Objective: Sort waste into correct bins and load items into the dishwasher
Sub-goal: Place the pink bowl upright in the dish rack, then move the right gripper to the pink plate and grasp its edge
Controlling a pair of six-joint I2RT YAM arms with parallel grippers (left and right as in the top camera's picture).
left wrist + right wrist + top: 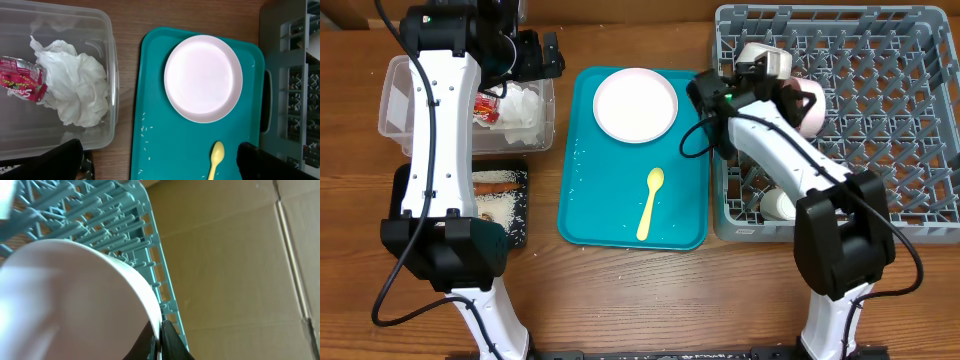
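Note:
My left gripper [546,55] is open and empty above the right end of the clear tub [390,100], fingers wide apart in the left wrist view [160,165]. The tub holds the white napkin [525,110] [75,92] and the red-and-silver wrapper [485,108] [22,86]. The white plate [635,103] [202,77] and yellow spoon [650,203] [216,159] lie on the teal tray [590,215]. My right gripper [788,95] [160,335] is shut on the rim of a white bowl [812,112] [65,295], held tilted over the grey dish rack [880,150] [100,220].
The black tray [518,225] at the front left holds rice grains and an orange carrot [495,183]. A small white cup [778,205] sits in the rack's front left corner. Loose rice grains [145,131] lie on the teal tray's left side.

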